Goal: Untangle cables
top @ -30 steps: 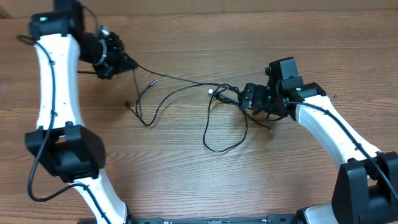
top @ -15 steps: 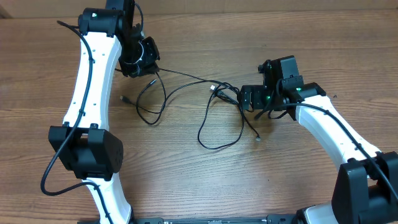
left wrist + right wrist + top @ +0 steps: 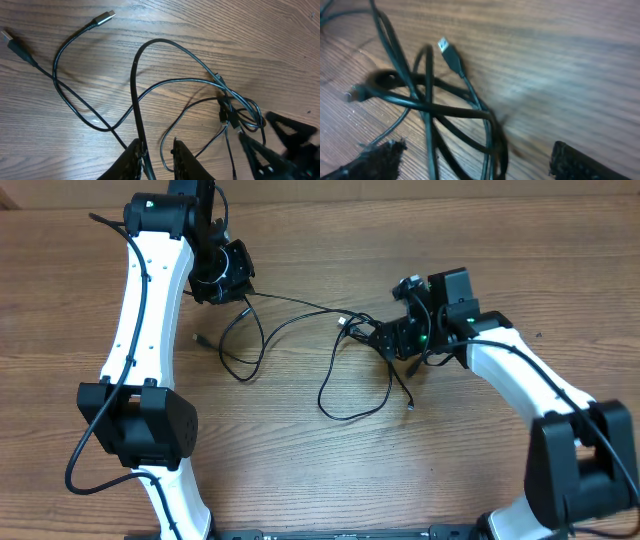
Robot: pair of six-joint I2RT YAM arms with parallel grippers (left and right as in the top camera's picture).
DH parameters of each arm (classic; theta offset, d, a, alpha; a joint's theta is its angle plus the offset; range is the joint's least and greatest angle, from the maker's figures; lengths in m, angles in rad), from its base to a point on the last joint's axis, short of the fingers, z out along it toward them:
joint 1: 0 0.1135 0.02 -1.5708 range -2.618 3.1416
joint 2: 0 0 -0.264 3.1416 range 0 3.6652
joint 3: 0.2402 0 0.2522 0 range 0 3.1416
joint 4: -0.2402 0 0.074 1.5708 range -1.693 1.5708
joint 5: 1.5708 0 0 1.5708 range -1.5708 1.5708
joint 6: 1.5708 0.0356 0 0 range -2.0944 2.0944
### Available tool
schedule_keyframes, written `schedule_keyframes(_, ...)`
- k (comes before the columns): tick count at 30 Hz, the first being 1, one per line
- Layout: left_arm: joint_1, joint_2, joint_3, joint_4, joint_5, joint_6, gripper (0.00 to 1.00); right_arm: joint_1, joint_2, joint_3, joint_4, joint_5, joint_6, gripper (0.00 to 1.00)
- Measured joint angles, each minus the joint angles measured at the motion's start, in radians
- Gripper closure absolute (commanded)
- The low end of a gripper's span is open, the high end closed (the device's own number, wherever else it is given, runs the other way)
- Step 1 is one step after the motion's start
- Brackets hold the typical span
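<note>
**Knot may cinch if the hands pull from here**

The main risk, as I judge it, sits at the right hand (image 3: 475, 150). Its fingers stand wide apart, just over the knot (image 3: 427, 102), where several strands cross. Closing there could take more than one strand, and any pull would then tighten the knot rather than free it. A pale plug (image 3: 445, 47) lies at 10 o'clock of that crossing and looks likely to snag on a loop if dragged through.

The left hand (image 3: 157, 150) adds a second risk. Its fingers are only narrowly apart, with one cord (image 3: 135, 85) running between them against one finger and not clamped from both sides. A lift now would probably let it slide out.

The cables (image 3: 362, 330) are thin, black and limp, with small silver or pale tips. Seen from overhead they lie on the bench (image 3: 500, 240), bunched at about 1 o'clock of its centre beside the right hand. One strand runs out toward the left hand at 10 o'clock, and a slack loop (image 3: 322, 392) hangs toward 6 o'clock.
</note>
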Motion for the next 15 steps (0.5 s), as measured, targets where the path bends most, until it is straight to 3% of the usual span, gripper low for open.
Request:
schedule_keyframes(4,0.0,0.0,0.0,0.0,0.0,0.0,0.77,0.002,0.041,-0.001,0.017,-0.034,-0.013,0.17)
schedule_keyframes(12,-0.005,0.0,0.0,0.0,0.0,0.0,0.76,0.022,0.044,-0.002,0.117,-0.058,-0.028,0.86)
schedule_keyframes(15,-0.013,0.0,0.0,-0.001,0.0,0.0,0.74,0.028,0.044,-0.002,0.139,-0.061,-0.026,0.95)
